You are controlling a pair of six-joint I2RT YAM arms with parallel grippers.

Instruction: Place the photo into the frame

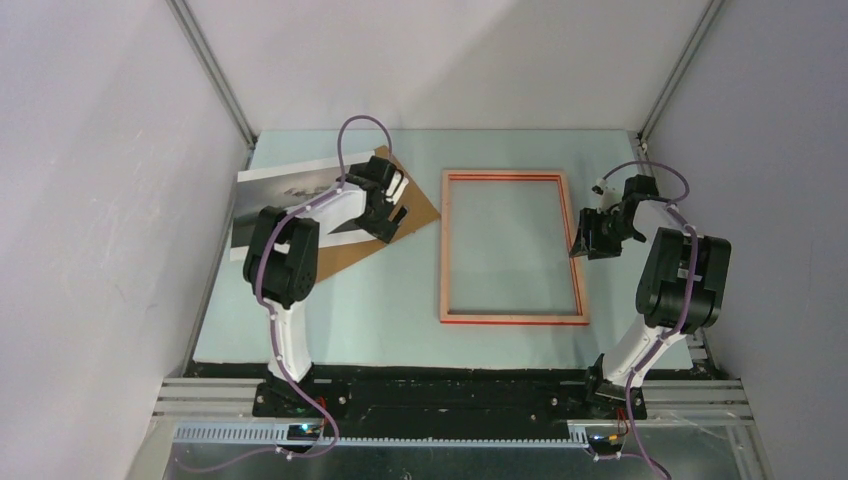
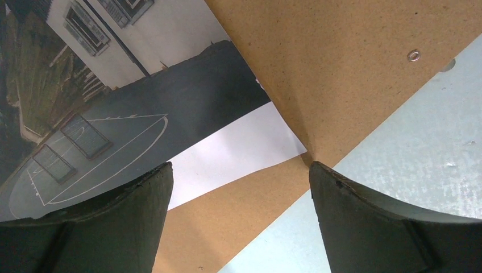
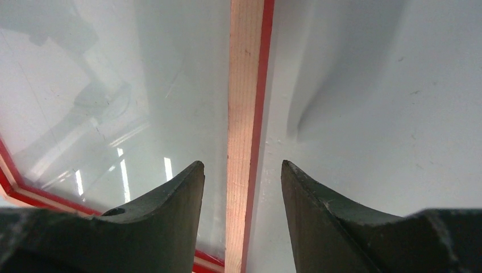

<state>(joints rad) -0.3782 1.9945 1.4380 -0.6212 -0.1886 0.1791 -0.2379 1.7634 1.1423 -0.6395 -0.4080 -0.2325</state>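
Observation:
The photo [image 1: 282, 186] lies flat at the far left, partly under my left arm. In the left wrist view its grey landscape with a house [image 2: 142, 96] and its white margin show. Its corner meets the brown backing board [image 2: 341, 57]. My left gripper [image 2: 239, 170] is open and empty, just above that corner; from the top it [image 1: 393, 218] is over the board [image 1: 415, 205]. The frame [image 1: 447, 250] lies flat in the middle, pale wood side up with red edges. My right gripper [image 1: 581, 240] is open, and its fingers straddle the frame's right rail [image 3: 244, 102] without touching it.
Glass in the frame [image 3: 113, 102] reflects light. The pale blue mat [image 1: 390, 310] covers the table. Grey walls close in on the left, right and back. The arm bases stand on the black rail [image 1: 450, 395] at the near edge.

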